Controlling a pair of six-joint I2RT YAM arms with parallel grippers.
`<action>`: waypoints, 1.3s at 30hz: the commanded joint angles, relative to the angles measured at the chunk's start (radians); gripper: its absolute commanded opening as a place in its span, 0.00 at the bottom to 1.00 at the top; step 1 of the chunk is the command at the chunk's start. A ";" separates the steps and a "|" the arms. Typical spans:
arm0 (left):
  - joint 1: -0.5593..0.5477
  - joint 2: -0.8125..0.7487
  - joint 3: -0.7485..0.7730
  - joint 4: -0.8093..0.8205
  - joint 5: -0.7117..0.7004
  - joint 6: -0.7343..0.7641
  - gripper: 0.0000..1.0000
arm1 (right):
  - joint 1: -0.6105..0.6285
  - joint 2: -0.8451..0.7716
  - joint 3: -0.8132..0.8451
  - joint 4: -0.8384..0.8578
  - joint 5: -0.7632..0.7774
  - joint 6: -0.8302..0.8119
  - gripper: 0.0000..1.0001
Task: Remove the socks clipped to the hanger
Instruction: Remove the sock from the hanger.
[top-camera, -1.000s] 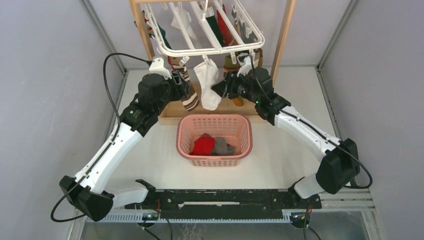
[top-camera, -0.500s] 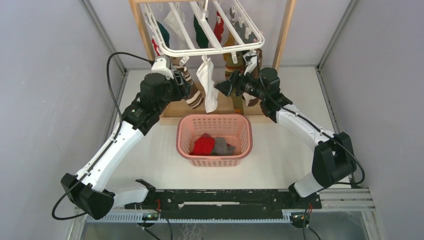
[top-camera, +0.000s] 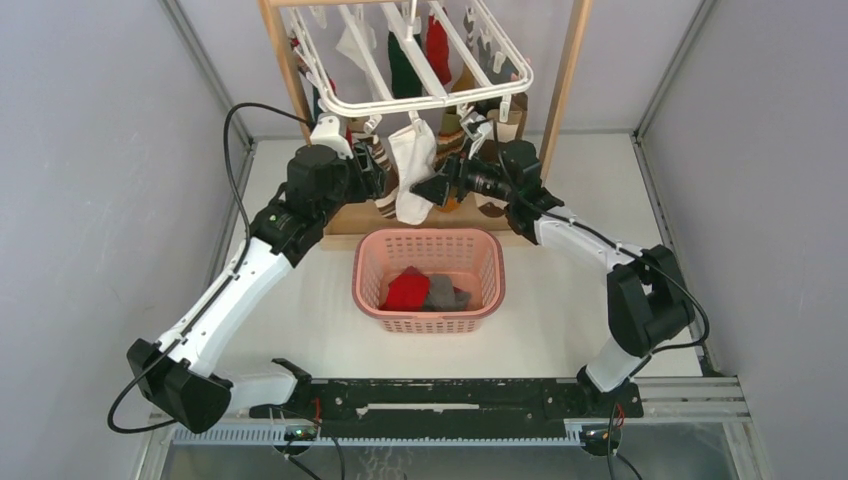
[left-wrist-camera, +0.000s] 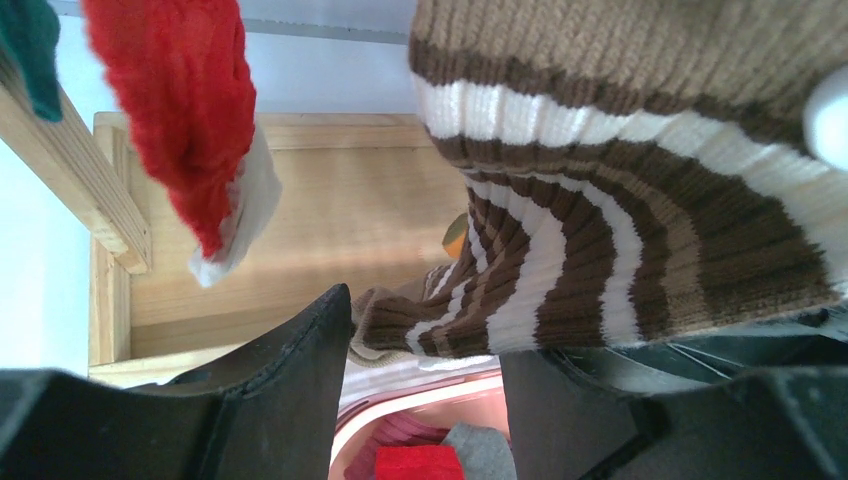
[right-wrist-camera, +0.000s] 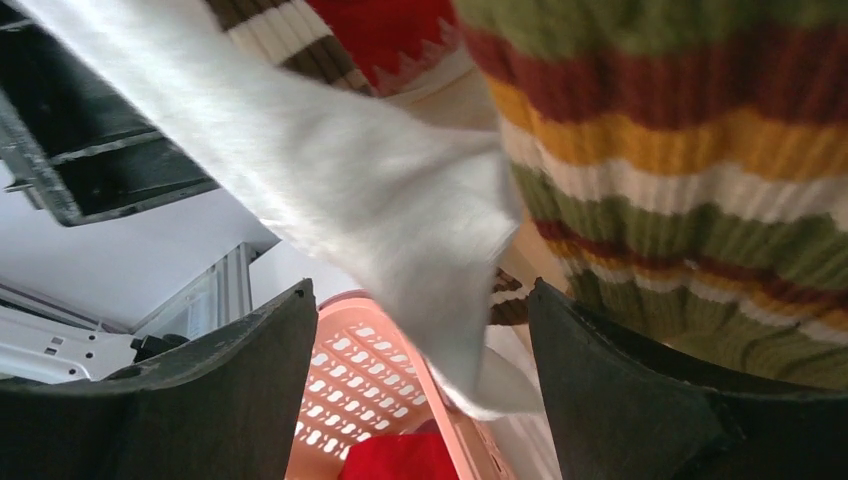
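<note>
Both jaws wide | right jaws shifted left, straddling white sock (top-camera: 410, 170) | left jaws straddle striped sock (left-wrist-camera: 560, 250)

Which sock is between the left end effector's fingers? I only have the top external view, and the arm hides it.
Observer: The brown-striped sock. In the left wrist view its narrow end lies in the gap of the left end effector, whose fingers stand apart.
Operator: Is the right one clamped on anything?
Observer: No. The right wrist view shows the right end effector open, with the white sock dangling between its fingers.
Operator: Anything hanging next to that sock?
Observer: Yes, a multicoloured striped sock in green, yellow and red hangs right beside it.
</note>
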 joint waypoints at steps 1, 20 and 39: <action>-0.005 -0.004 0.065 0.036 0.024 0.020 0.59 | 0.019 0.024 0.056 0.078 -0.038 0.020 0.79; -0.005 -0.155 0.097 0.121 0.265 -0.024 0.60 | 0.055 -0.147 0.021 -0.084 -0.120 0.009 0.00; -0.005 -0.193 0.051 0.223 0.279 -0.073 0.63 | 0.037 -0.342 -0.003 -0.191 -0.305 0.116 0.00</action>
